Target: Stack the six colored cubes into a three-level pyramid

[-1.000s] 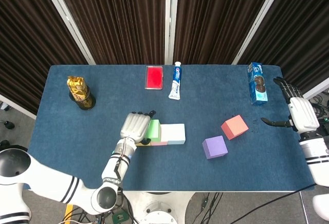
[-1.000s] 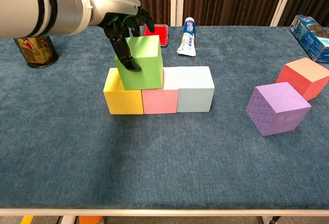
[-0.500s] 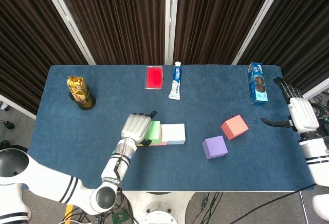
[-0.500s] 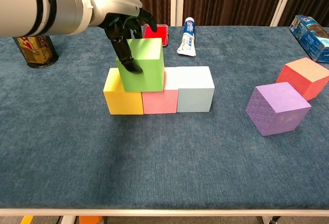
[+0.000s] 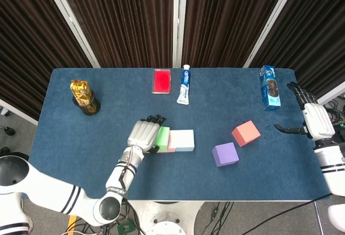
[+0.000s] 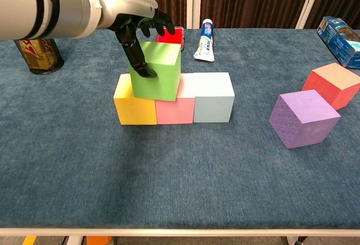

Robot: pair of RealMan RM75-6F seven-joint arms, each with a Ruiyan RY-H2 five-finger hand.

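Observation:
A yellow cube [image 6: 135,106], a pink cube [image 6: 174,111] and a pale blue cube [image 6: 214,99] stand in a row, touching. On the yellow and pink ones sits a green cube [image 6: 157,72], slightly tilted. My left hand [image 6: 138,27] grips it, thumb on its front-left face and fingers behind it. From above, the left hand [image 5: 143,135] covers the yellow cube and part of the green cube [image 5: 163,138]. The purple cube [image 6: 304,118] and the red cube [image 6: 333,84] lie apart on the right. At the table's right edge my right hand [image 5: 314,119] hovers open.
A golden can [image 5: 83,97] stands at the back left. A flat red box [image 5: 161,81] and a toothpaste tube [image 5: 184,85] lie at the back middle. A blue carton [image 5: 269,87] is at the back right, near the right hand.
The left hand has nudged the green cube slightly right over the yellow-pink seam and its fingers have stretched out further behind it. The right hand has not moved.

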